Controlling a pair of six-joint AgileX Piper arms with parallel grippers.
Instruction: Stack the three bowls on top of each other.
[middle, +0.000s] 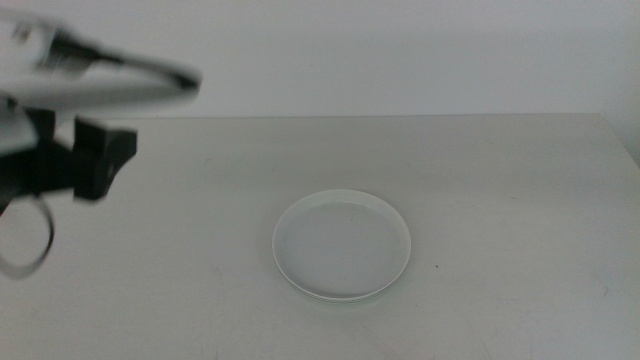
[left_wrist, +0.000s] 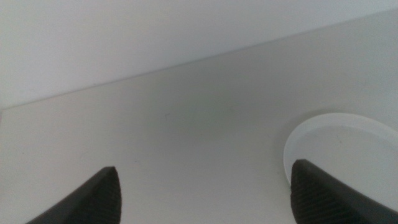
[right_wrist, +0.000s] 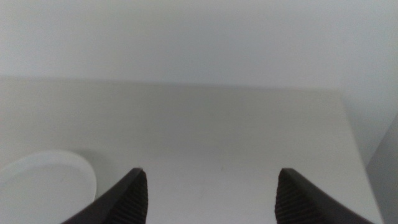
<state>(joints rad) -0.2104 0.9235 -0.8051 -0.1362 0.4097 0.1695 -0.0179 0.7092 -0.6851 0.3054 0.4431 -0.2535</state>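
The bowl (middle: 342, 245) on top is white, plain and unpatterned. The table (middle: 500, 200) is a pale cream-grey, and the wall (middle: 400, 50) behind it is a flat light grey. Both hands, left hand (left_wrist: 202, 193) and right hand (right_wrist: 208, 196), have dark charcoal ribbed jaws.

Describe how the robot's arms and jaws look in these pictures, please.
In the middle view, the left arm has pale grey-white casing, a black blocky part underneath and a thin dark cable looping below it; it is blurred. The left gripper and the right gripper each show two dark, wedge-shaped jaws with finely ribbed surfaces. No markings are legible. The right arm itself is not visible.
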